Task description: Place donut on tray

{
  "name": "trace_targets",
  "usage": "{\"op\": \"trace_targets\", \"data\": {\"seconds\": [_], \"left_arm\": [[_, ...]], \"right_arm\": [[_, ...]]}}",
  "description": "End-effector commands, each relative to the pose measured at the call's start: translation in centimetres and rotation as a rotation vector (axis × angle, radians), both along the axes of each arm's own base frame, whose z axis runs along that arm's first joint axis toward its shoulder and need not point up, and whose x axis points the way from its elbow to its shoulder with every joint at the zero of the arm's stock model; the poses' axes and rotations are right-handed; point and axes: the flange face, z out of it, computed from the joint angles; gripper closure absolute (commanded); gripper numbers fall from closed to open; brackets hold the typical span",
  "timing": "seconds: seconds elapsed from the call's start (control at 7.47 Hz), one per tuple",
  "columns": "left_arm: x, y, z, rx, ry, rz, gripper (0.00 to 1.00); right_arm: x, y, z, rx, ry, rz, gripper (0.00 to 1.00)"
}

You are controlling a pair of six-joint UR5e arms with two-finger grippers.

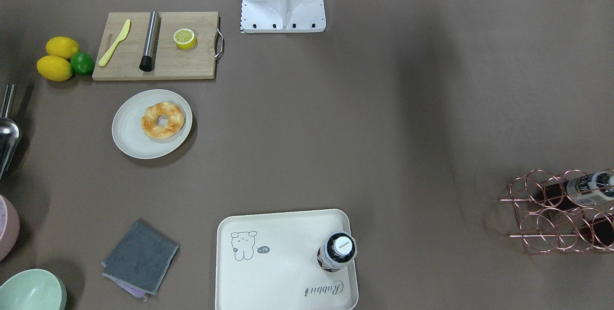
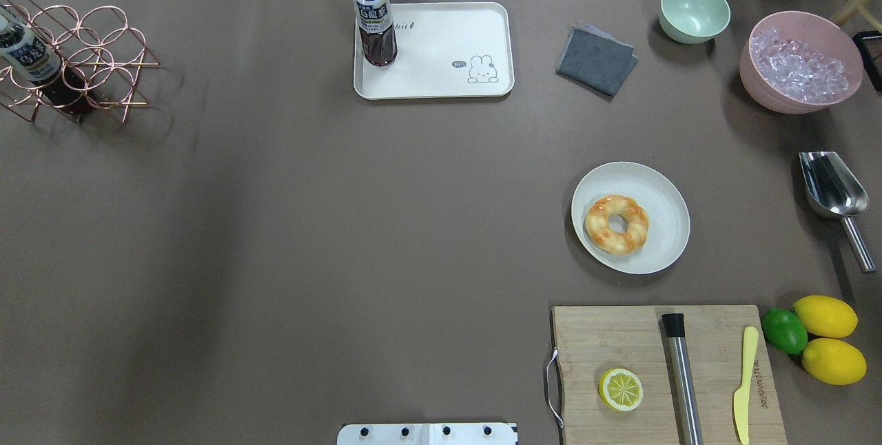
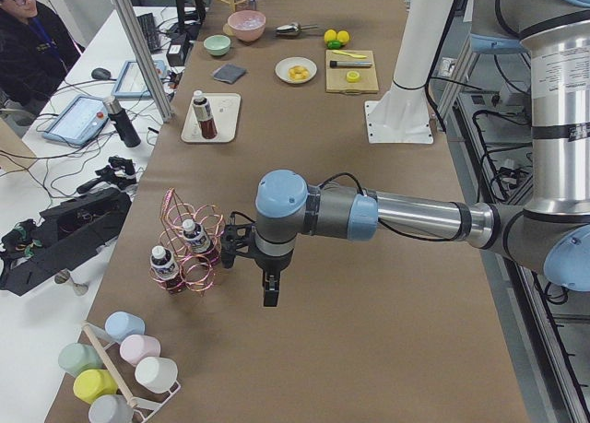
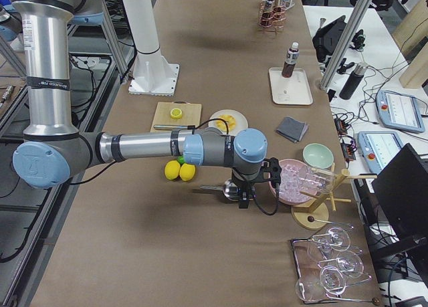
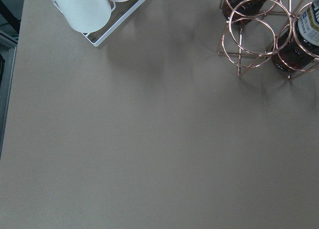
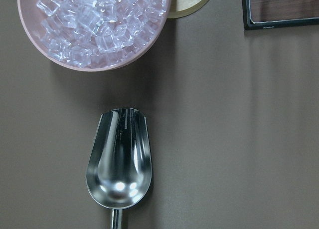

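Note:
The donut, golden-orange with pale patches, lies on a round off-white plate; it also shows in the overhead view. The cream tray with the bear drawing sits apart from it across the table, and a dark drink bottle stands upright in one corner. My left gripper hangs near the copper bottle rack, far from both. My right gripper hangs over the steel scoop near the ice bowl. Both show only in the side views, so I cannot tell whether they are open or shut.
A wooden cutting board holds a halved lemon, a steel muddler and a yellow knife. Two lemons and a lime, a steel scoop, a pink ice bowl, a green bowl, a grey cloth and a copper rack stand around.

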Motion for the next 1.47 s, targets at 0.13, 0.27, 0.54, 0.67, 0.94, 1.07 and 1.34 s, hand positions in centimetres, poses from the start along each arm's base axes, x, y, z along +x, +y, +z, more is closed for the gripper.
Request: {"op": "trace_targets", "data": {"seconds": [0.13, 0.27, 0.54, 0.67, 0.94, 1.07, 1.34], "left_arm": [[0.0, 0.2, 0.2, -0.004, 0.000, 0.000, 0.02], [0.0, 0.2, 0.2, -0.004, 0.000, 0.000, 0.02], [0.0, 0.2, 0.2, -0.004, 0.000, 0.000, 0.02], [0.0, 0.2, 0.2, -0.006, 0.000, 0.000, 0.02], [0.0, 0.2, 0.2, -0.004, 0.000, 0.000, 0.02], [0.1, 0.2, 0.3, -0.007, 0.003, 0.002, 0.02], [0.2, 0.3, 0.3, -0.008, 0.007, 0.003, 0.02]], "right_arm": [[0.1, 0.1, 0.1, -0.001, 0.000, 0.001, 0.00], [0.1, 0.1, 0.1, -0.001, -0.002, 0.001, 0.00], [0.2, 0.5, -0.2, 0.001, -0.001, 0.005, 0.00], [0.3, 0.8, 0.0, -0.002, -0.002, 0.008, 0.00], [0.4, 2.0, -0.5, 0.004, -0.001, 0.010, 0.00], [0.5, 2.4, -0.4, 0.000, -0.003, 0.016, 0.00], [0.5, 2.7, -0.3, -0.003, -0.003, 0.018, 0.00]]}}
